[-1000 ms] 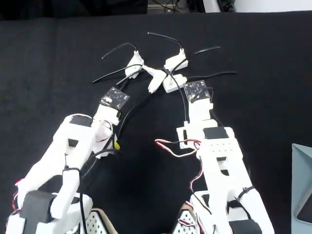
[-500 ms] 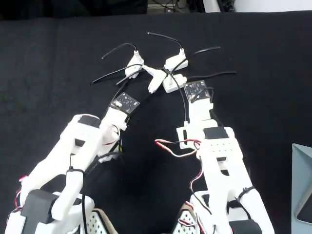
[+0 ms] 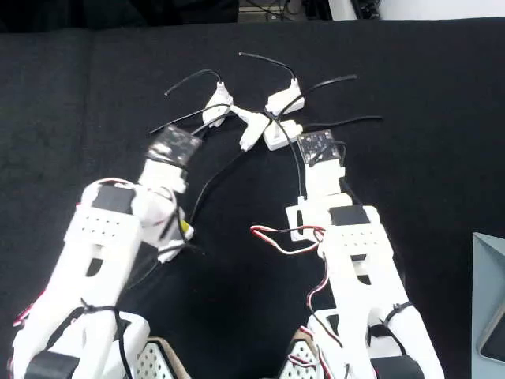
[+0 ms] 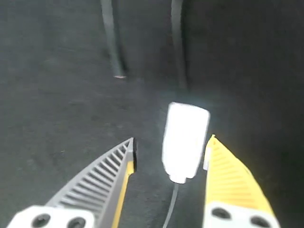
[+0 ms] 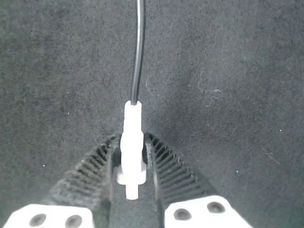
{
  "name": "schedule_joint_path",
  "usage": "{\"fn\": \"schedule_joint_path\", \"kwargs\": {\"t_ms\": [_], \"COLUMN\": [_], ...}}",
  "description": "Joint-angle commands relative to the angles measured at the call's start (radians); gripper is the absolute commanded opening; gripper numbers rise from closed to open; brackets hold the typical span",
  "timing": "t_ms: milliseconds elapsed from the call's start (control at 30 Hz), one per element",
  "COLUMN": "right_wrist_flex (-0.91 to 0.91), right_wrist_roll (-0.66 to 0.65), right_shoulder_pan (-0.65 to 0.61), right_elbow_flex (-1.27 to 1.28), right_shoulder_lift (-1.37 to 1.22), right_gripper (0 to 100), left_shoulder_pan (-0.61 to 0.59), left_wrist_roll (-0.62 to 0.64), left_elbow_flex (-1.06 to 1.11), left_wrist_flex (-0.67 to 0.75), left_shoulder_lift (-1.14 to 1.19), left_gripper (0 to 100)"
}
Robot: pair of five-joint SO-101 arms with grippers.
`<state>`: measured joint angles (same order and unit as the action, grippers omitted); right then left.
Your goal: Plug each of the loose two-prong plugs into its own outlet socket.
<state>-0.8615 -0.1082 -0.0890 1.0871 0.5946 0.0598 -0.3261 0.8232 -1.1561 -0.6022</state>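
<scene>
Alignment is what this step calls for. The right tool (image 5: 130,137) is clamped tight on a slim white plug (image 5: 132,152), gripping its sides, and the black cord (image 5: 138,47) runs straight away from the wrist over the tabletop (image 5: 228,71). The left tool (image 4: 171,140) stands wide apart astride a second white piece (image 4: 185,142), which lies on the tabletop close against the yellow finger (image 4: 232,183) and apart from the grey finger (image 4: 107,175). I cannot tell whether that piece is a plug or a socket. In my judgement the left tool should centre itself over the piece before closing, so it is not nudged sideways or twisted. The two parts should then meet along one line under a gentle push, since a skewed approach would likely slip the grip. The wrist views give these finger positions and holds. The high view hides them beneath the wrists, but it places the left arm (image 3: 110,237) and right arm (image 3: 355,245) side by side, both extended toward the knot of white pieces (image 3: 260,118) and loose cords at the far middle of the tabletop.
</scene>
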Motion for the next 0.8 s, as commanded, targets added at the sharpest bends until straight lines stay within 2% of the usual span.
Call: {"fn": "schedule_joint_path", "kwargs": {"t_ms": [0, 200, 367, 500, 667, 767], "right_wrist_flex": [0.008, 0.006, 0.006, 0.006, 0.006, 0.006], "right_wrist_roll": [-0.002, -0.002, -0.002, -0.002, -0.002, -0.002], "right_shoulder_pan": [0.015, 0.014, 0.012, 0.012, 0.014, 0.014], "right_elbow_flex": [-0.044, -0.044, -0.044, -0.044, -0.044, -0.044], "right_shoulder_lift": [0.025, 0.025, 0.025, 0.025, 0.025, 0.025], "right_gripper": [1.3, 1.3, 1.3, 1.3, 1.3, 1.3], "left_shoulder_pan": [-0.084, -0.134, -0.128, -0.073, 0.061, 0.091], "left_wrist_roll": [-0.026, -0.075, -0.084, -0.083, -0.075, -0.054], "left_elbow_flex": [-0.039, 0.005, 0.008, 0.025, 0.047, 0.038], "left_wrist_flex": [0.049, 0.137, 0.144, 0.127, 0.072, 0.051], "left_shoulder_lift": [-0.026, 0.063, 0.132, 0.14, 0.14, 0.138], "left_gripper": [24, 24, 24, 24, 24, 24]}}
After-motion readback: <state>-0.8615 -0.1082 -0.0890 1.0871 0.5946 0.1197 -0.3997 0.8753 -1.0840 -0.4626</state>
